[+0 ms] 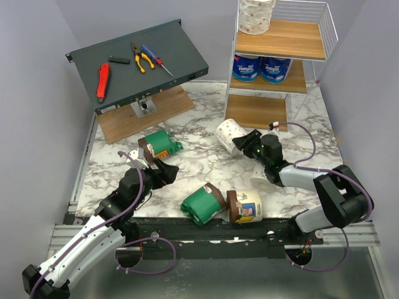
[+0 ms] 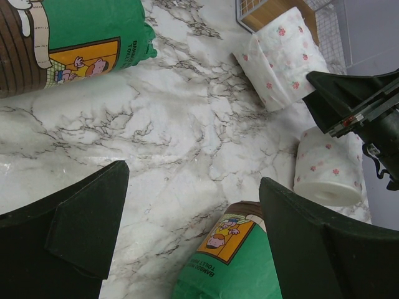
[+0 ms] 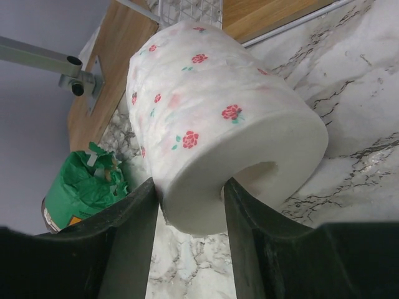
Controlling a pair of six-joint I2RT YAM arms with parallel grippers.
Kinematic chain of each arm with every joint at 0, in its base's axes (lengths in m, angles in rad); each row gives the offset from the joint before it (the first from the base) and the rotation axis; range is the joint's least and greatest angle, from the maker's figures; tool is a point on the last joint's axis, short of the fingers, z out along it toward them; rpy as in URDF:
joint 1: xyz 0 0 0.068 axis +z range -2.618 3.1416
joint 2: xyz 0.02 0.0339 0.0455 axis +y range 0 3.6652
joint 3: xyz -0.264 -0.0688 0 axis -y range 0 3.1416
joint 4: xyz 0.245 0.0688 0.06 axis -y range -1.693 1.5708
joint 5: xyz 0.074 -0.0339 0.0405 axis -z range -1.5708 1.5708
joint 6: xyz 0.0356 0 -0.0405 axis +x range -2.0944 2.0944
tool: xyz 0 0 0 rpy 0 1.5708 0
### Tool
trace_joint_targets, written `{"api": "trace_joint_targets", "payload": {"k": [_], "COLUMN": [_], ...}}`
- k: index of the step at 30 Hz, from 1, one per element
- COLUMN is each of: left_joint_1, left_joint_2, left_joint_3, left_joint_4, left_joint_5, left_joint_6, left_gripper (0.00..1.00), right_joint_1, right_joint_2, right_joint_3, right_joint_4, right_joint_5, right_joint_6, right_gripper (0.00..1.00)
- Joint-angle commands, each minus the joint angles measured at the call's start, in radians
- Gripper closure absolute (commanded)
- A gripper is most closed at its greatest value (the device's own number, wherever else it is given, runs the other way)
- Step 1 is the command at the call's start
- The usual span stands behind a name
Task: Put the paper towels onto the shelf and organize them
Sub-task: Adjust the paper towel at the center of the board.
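Pinching speckled roll (image 3: 212, 112) by its wall with right gripper (image 3: 190, 184), just before shelf (image 1: 293, 37); holding left gripper (image 2: 193, 177) wide apart, empty, over table (image 2: 187, 124) near green roll (image 2: 81, 37).

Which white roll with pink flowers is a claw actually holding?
The white pink-flowered roll lying before the white wire shelf, pinched in the right claw. One twin stands on the top tier; a second twin sits free nearby.
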Motion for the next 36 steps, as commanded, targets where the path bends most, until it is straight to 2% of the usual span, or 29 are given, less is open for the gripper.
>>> {"api": "trace_joint_targets", "payload": {"k": [1, 8, 15, 19, 29, 36], "left_joint_1": [0.003, 0.003, 0.003, 0.003, 0.003, 0.002], "left_joint_2": [0.003, 0.006, 0.004, 0.007, 0.048, 0.085], "left_joint_3": [-0.009, -0.008, -0.008, -0.006, 0.001, 0.011], "left_joint_4": [0.004, 0.005, 0.006, 0.005, 0.037, 0.056], "left_joint_5": [-0.016, -0.013, -0.013, -0.012, 0.005, 0.020], "left_joint_6": [-0.003, -0.002, -0.004, -0.003, -0.008, -0.006], "left_gripper": [0.11, 0.11, 0.11, 0.11, 0.11, 0.12], "right_joint_1": [-0.009, -0.009, -0.009, -0.007, 0.029, 0.191], "right_joint_2": [-0.010, -0.025, -0.088, -0.155, -0.238, -0.132], "right_joint_3": [-0.019, -0.032, -0.012, 0.092, 0.449, 0.738], "right_joint_4": [0.065, 0.081, 0.043, -0.153, -0.786, -1.177], "right_joint_5": [0.007, -0.004, -0.002, -0.022, -0.057, 0.110], "right_joint_6": [-0.025, -0.039, -0.094, -0.188, -0.493, -0.665], "right_gripper": [0.55, 0.67, 0.71, 0.72, 0.74, 0.73]}}
